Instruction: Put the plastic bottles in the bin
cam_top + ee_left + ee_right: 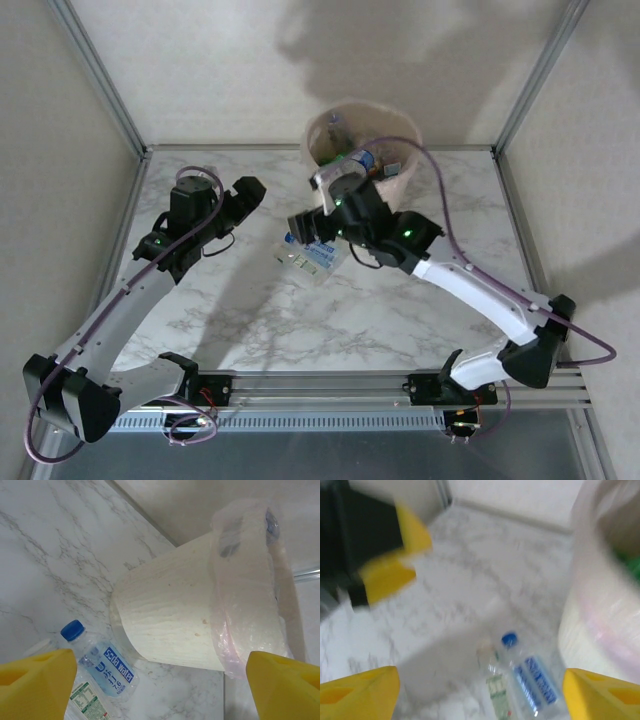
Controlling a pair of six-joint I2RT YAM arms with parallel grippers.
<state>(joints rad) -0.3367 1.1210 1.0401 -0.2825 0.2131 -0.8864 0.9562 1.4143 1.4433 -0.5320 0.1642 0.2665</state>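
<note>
Your marble table [250, 320] carries everything, and the biggest thing on it is the bin [400, 125], standing upright at the far edge, a little right of centre. From the left wrist you see its pale ribbed wall [170, 615] with the thin pinkish bag [245, 610] folded down over the rim. From above, a few bottles [362, 158] lie inside it, one with a blue cap. The right wrist picture is blurred, so the green patch inside the bin [630, 565] is probably one of those bottles, but you cannot be sure. Your right gripper [315, 225] hangs just in front of the bin. Its yellow fingers are spread wide [480, 685] with nothing between them. Your left gripper [245, 195] sits to the left of it, pointing toward the bin. Its fingers are also wide apart [160, 680] and empty. Two bottles lie on their sides on the table close to the foot of the bin, under the right gripper. One is the blue-capped bottle [107, 667] with a blue label, nearer the bin. The second bottle [87, 702] lies right beside it and has a pale label.
</note>
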